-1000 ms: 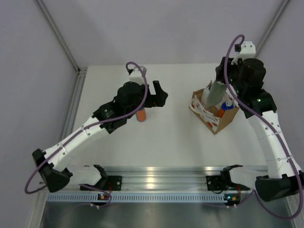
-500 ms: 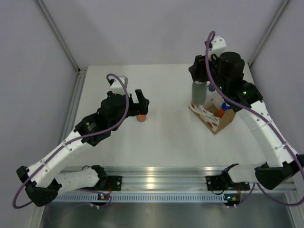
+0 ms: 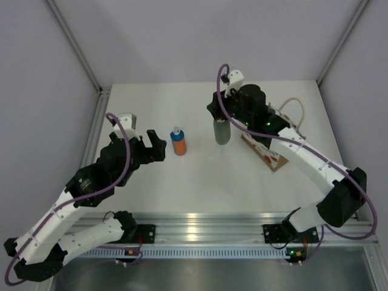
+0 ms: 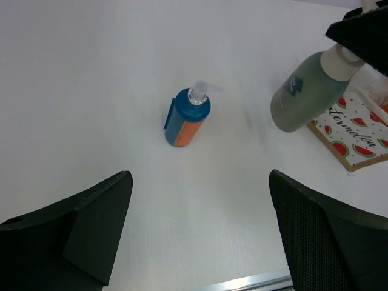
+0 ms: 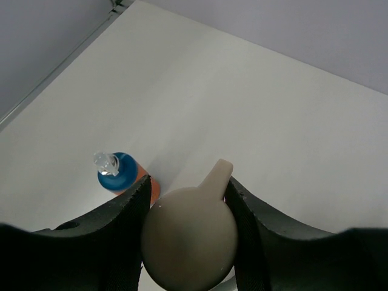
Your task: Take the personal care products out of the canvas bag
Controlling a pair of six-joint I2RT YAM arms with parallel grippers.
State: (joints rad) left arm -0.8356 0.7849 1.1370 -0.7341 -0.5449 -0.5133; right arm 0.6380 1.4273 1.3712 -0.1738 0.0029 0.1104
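Right end effector (image 5: 188, 233) pinches the grey-green bottle (image 4: 306, 94) by its beige cap. The bottle is out of the canvas bag (image 4: 357, 130), over the desk (image 3: 200, 182) between the bag and the orange bottle (image 3: 178, 144) (which stands upright, pump up). Its base does not touch down. Left end effector (image 3: 151, 148) spread, empty, near the orange bottle.

Risks: the cap-only grip lets the body swing. A release from height or on a tilt could topple it, possibly into the orange bottle.
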